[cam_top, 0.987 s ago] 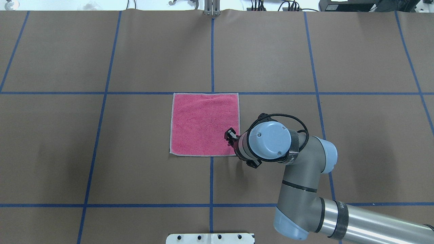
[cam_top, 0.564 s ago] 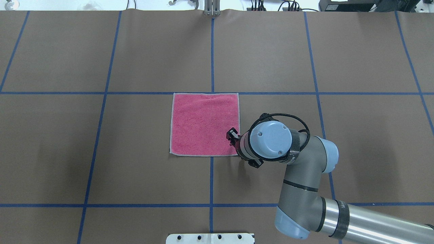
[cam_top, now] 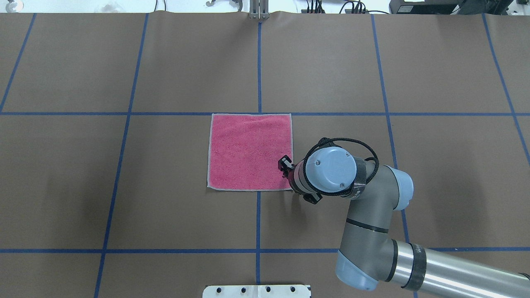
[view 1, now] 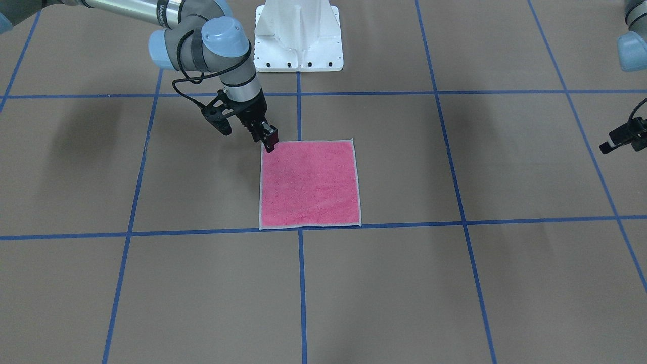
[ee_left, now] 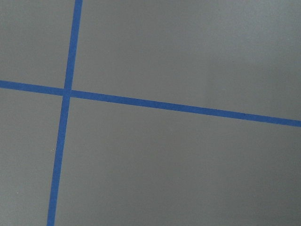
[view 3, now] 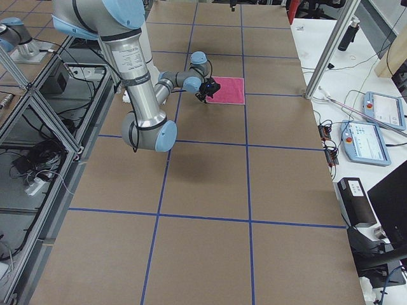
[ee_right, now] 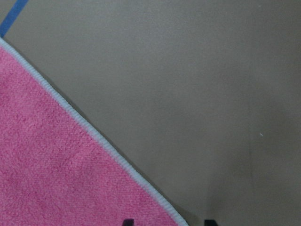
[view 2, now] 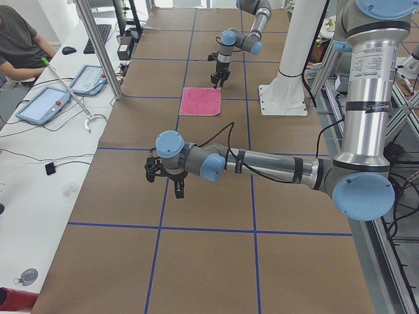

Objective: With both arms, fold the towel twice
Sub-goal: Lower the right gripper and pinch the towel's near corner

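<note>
Progress: nothing folded yet. The towel point(cam_top: 248, 151) lies flat and square, pink side up, near the middle of the table point(cam_top: 124, 186). Its far edge runs along a blue tape line point(cam_top: 331, 113). No crease and no lifted corner in any view. Both folds are left to do.

My right gripper point(view 1: 269, 144) is down at the towel's near right corner, on my side. In the right wrist view two dark fingertips point(ee_right: 127, 221) sit apart at the bottom edge, with the towel's pale border running down between them. So the jaws stand spread and have nothing clamped. I judge this is the step just before the first grasp.

My left gripper point(view 1: 619, 139) is well apart from the towel, out over bare table. Its wrist camera sees only brown surface and crossing tape. It has to come across before a two-arm fold can start.

Hard to make out:
- Whether my right fingertips touch the cloth or hang just above it; cannot tell.
- In the overhead view my right wrist covers the corner I am going for.
- My left gripper is only partly visible at the frame edge in the front view and small in the side views, so I cannot tell how its jaws stand.
- My left arm point(view 2: 262, 162) is out of the overhead view entirely.
- The towel's underside is not visible.
</note>
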You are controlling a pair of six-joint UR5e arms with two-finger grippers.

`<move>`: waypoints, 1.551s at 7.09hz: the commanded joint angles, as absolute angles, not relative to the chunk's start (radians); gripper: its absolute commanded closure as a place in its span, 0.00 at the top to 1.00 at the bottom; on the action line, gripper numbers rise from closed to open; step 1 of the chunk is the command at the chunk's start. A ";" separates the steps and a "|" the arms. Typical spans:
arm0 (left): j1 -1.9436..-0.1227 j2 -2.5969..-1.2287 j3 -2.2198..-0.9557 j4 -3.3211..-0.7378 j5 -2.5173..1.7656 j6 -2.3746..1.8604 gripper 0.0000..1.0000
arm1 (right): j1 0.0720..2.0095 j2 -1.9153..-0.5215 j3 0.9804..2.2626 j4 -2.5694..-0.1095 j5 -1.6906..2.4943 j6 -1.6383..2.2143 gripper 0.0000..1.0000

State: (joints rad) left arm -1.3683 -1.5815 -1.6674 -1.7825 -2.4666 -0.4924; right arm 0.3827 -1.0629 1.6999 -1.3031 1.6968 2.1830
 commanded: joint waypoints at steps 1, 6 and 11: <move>-1.368 -1.583 -1.667 -1.782 -2.467 -0.494 1.00 | 0.382 -1.060 1.694 -1.302 1.697 2.183 0.47; -1.368 -1.583 -1.667 -1.782 -2.468 -0.495 1.00 | 0.382 -1.058 1.698 -1.304 1.698 2.183 0.08; -1.307 -1.641 -1.669 -1.845 -2.465 -0.699 1.00 | 0.400 -1.084 1.747 -1.307 1.704 2.178 0.00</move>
State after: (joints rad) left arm -1.3394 -1.6188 -1.6694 -1.8073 -2.4668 -0.6125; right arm 0.3966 -1.0735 1.7316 -1.3056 1.7035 2.1786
